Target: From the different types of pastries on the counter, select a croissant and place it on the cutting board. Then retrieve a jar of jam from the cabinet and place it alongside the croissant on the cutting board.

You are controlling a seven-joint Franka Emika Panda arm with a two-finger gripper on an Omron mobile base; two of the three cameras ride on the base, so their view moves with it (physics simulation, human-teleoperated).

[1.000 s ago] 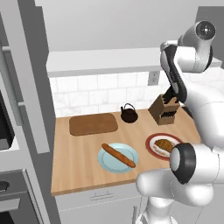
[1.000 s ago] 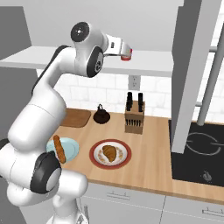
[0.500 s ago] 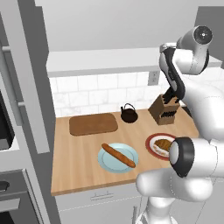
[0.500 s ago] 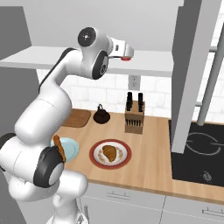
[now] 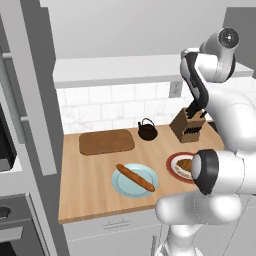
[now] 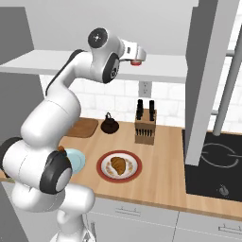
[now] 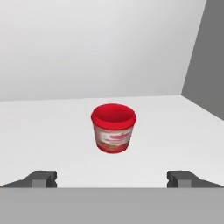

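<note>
The jar of jam (image 7: pixel 113 128), a squat jar with a red lid, stands upright on the white cabinet shelf, straight ahead of my gripper (image 7: pixel 111 178). The jaws are open and wide apart, with the jar beyond the fingertips (image 7: pixel 41 178) and untouched. In the right base view my hand is raised to the shelf next to the jar of jam (image 6: pixel 137 62). The croissant (image 6: pixel 119 165) lies on a red-rimmed plate (image 6: pixel 101 166) on the counter (image 6: pixel 160 179); my arm partly hides the croissant (image 5: pixel 185 165) in the left base view. The dark cutting board (image 5: pixel 107 141) lies bare at the counter's back left.
A baguette (image 5: pixel 135 177) rests on a light-blue plate (image 5: pixel 122 189) at the counter's front. A black teapot (image 5: pixel 147 130) and a knife block (image 5: pixel 187 125) stand by the tiled wall. A black cooktop (image 6: pixel 212 160) lies to the right, past a grey panel (image 6: pixel 208 80).
My arm has shifted a little at shelf height, the hand edging to the right. The jar has not moved and the jaws have stayed open.
</note>
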